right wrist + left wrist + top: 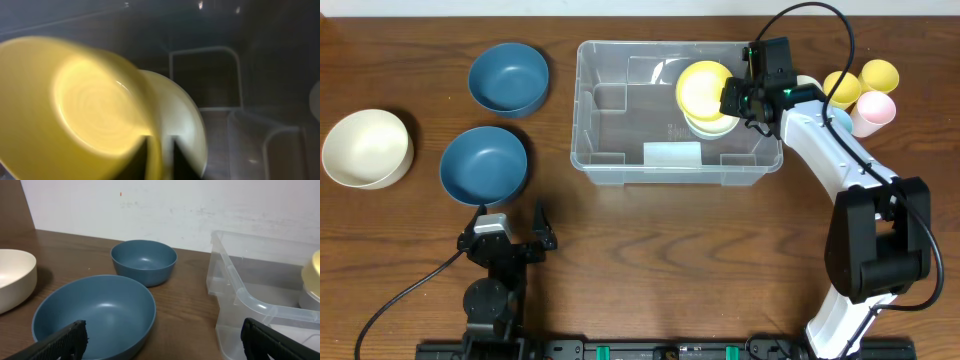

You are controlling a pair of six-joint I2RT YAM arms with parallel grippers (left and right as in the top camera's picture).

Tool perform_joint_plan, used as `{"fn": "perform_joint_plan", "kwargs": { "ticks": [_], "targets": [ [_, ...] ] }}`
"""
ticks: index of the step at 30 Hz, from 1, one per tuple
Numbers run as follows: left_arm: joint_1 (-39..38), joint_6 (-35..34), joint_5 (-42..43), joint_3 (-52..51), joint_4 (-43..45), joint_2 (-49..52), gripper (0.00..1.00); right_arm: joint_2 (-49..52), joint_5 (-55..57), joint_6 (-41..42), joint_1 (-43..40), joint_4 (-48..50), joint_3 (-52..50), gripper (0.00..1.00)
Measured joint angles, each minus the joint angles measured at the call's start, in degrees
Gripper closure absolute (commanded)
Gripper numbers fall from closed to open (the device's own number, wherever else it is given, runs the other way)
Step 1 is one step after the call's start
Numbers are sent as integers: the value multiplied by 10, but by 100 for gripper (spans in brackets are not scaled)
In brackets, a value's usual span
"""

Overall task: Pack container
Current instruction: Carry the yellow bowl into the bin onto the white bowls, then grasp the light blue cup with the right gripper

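One cream bowl (367, 148) and two blue bowls (483, 163) wait unpacked at left on the bench (420, 265); left tool (510, 225) idles beside them, jaws apart. Container (620, 125) sits centre. Right tool (160, 152) straddles the rim of the yellow bowl (705, 85) inside it for nesting; clamping cannot be told.

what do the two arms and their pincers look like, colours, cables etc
The right arm has white links and bulky black joints. The right pincer is black with small green lights beside it, and a thin black cable loops above. The left arm is all black, with a small silver-grey plate behind the left pincer, slim black fingers with ridged edges, and a black cable trailing off.
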Motion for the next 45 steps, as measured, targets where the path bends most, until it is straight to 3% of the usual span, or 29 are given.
{"fn": "perform_joint_plan", "kwargs": {
  "ticks": [2,14,20,26,30,38,45],
  "targets": [
    [0,0,0,0,0,0,2,0,2,0,0,-14,0,23],
    [0,0,0,0,0,0,2,-24,2,-17,0,-207,97,20],
    [0,0,0,0,0,0,2,-150,5,-20,-14,-334,178,19],
    [0,0,0,0,0,0,2,-245,19,-9,-123,-468,195,23],
    [0,0,0,0,0,0,2,-230,24,-5,-186,-447,145,27],
    [0,0,0,0,0,0,2,-185,24,11,-256,-311,-10,33],
    [0,0,0,0,0,0,2,-170,17,17,-288,-214,-48,40]
  ]
}}
